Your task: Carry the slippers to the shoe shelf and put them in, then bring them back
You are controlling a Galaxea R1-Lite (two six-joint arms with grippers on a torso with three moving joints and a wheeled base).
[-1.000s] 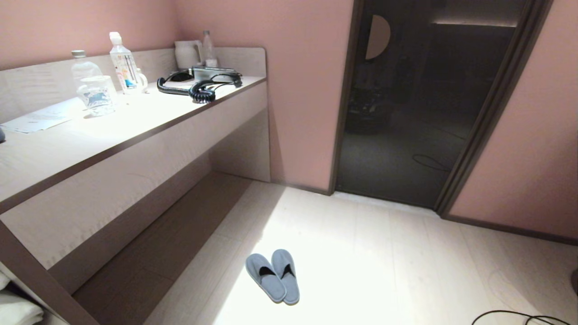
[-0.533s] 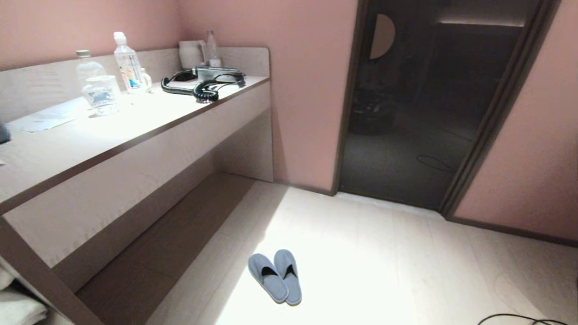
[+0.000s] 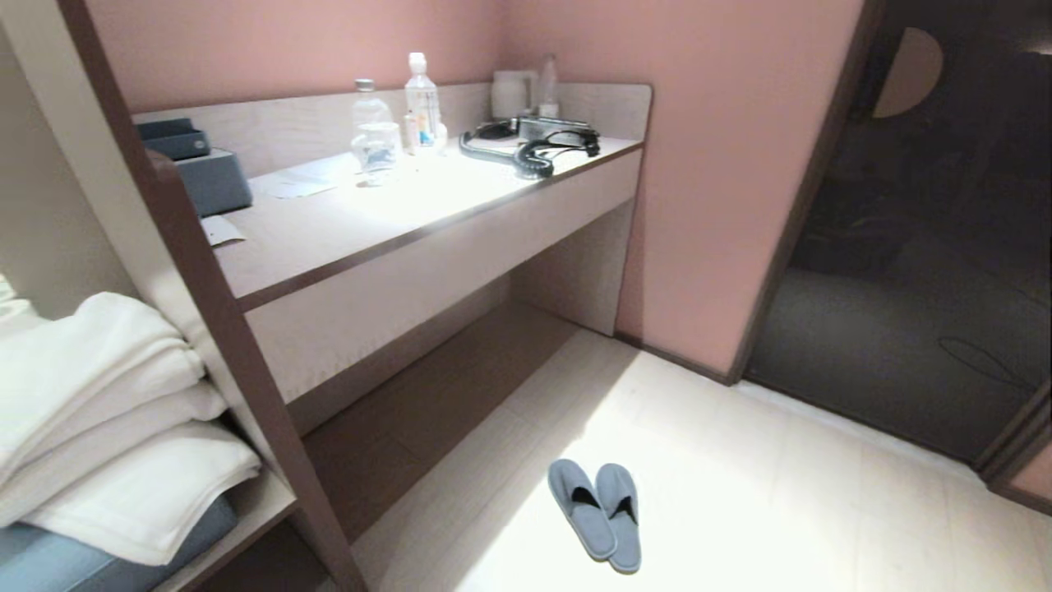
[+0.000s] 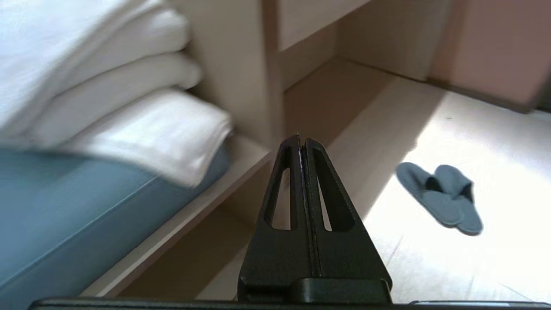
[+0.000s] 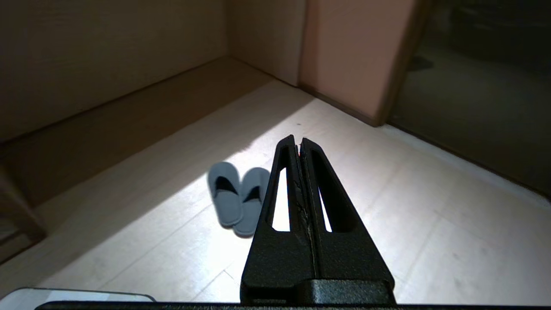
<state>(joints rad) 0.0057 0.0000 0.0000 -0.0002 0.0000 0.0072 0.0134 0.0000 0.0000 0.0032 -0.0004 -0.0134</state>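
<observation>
Both grippers are pressed fully closed and hold nothing. Seen from its own wrist camera, the left gripper point(image 4: 301, 142) has its 2 black fingers point(image 4: 284, 181) flat against each other, tips meeting in a thin seam, and it points out and slightly down over the pale floor point(image 4: 473, 129), well short of anything. The right gripper point(image 5: 298, 144) is posed the same way, its 2 fingers point(image 5: 331, 189) sealed together and aimed forward and down at the floor. Neither arm shows in the head view.

On the floor lie the slippers point(image 3: 598, 514), the 2 grey-blue pieces side by side and touching along their inner edges, soles down, grey-blue insoles open at the heel end. They sit in a bright patch of light just outside the shadowed recess under the long desk counter point(image 3: 394, 222). In the right wrist view the slippers point(image 5: 236, 198) lie just beside the closed fingers, partly behind 1 of them; in the left wrist view they point(image 4: 441, 198) lie well apart from the fingertips.

Left of the robot, a dark-edged upright panel point(image 3: 222, 329) divides the counter from a low shelf holding folded white towels point(image 3: 107, 411) on a blue cushion point(image 3: 107, 551). Bottles point(image 3: 421, 103), a glass, papers and a coiled black cord point(image 3: 526, 152) stand on the counter. A dark doorway point(image 3: 920, 271) opens in the pink wall to the right.
</observation>
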